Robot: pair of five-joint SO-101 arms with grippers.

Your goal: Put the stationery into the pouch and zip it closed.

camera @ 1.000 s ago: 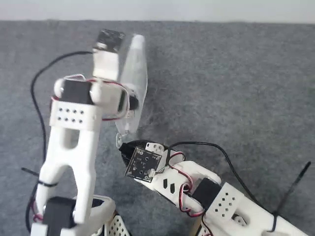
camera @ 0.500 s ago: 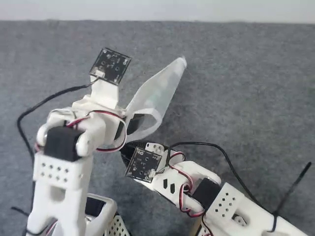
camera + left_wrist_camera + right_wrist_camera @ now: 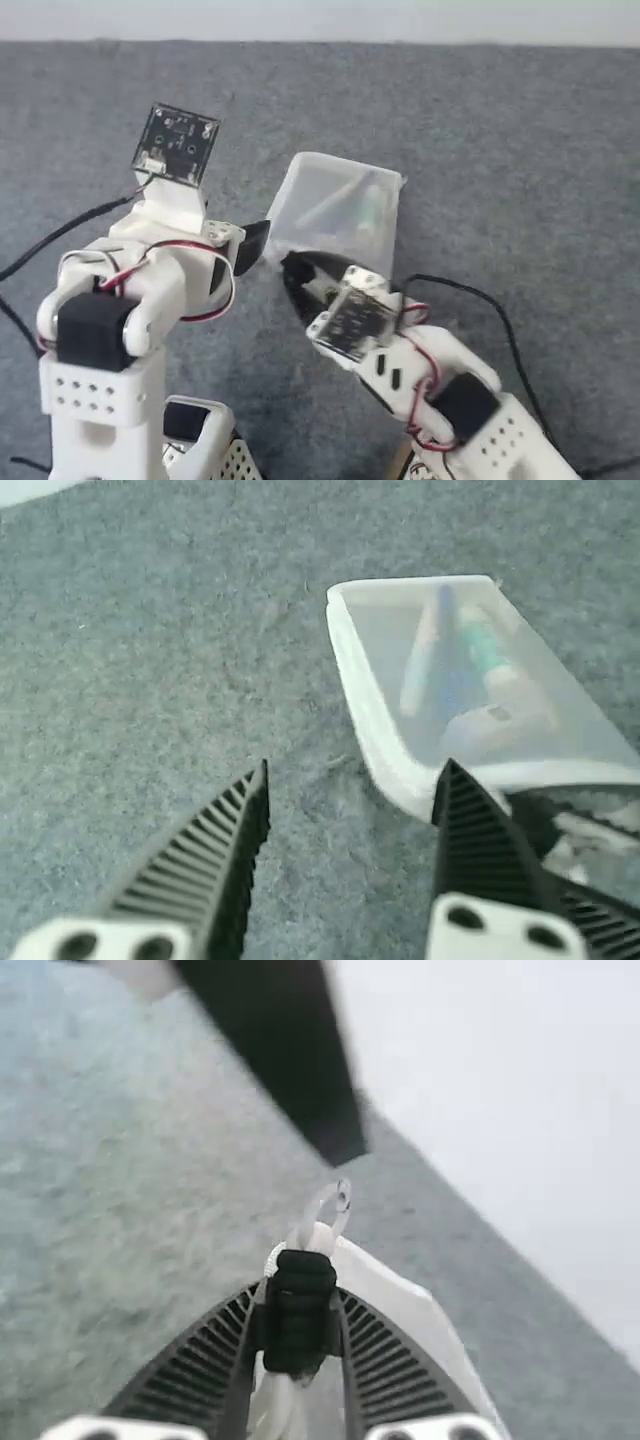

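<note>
Since a second ago the pouch (image 3: 335, 205) has gone from hanging edge-on in the right arm's hold to hanging broadside just right of centre in the high view. The left arm has stayed open and shifted slightly toward the left of that frame. My right arm, already holding the pouch's zip pull, has moved up and to the right with it.

The left gripper (image 3: 355, 770) now hangs with its fingers (image 3: 225, 830) spread wide and nothing between them, just beside the pouch's near left corner. The right gripper (image 3: 300, 1290) is clamped on the black zip pull of the pouch, with a small pale loop (image 3: 341, 1198) sticking out just past the fingertips. The stationery (image 3: 455, 665), a blue pen and something green, shows through the clear wall, so I judge the loading done and the zip as the step in hand. I cannot tell how far the zip is run.

To do it well I would keep the right hold firm on the pull. I would bring the left fingers onto the pouch squarely as an anchor and draw the pull along the zip line, slow and steady, so the pouch doesn't swing or buckle.
</note>
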